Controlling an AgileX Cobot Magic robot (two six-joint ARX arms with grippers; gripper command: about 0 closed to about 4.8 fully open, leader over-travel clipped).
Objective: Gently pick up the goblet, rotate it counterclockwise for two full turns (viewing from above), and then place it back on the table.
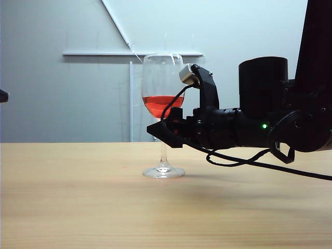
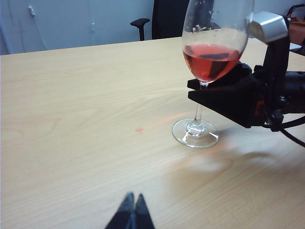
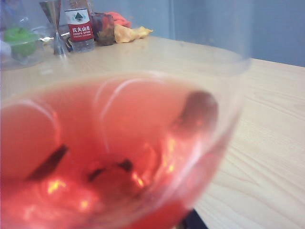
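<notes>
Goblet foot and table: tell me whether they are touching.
Touching. In the exterior view the goblet stands with its round foot flat on the table, with no gap beneath.

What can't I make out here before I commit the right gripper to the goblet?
- Right gripper: whether its fingers touch the stem; in the exterior and left wrist views its own body covers them.
- Goblet: stem and foot missing from the right wrist view, filled by the blurred bowl.
- Left gripper: only shut tips, cut by the frame edge.

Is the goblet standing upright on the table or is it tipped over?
Upright: the goblet stands with its foot flat on the table, stem vertical, red liquid level in the bowl.
</notes>
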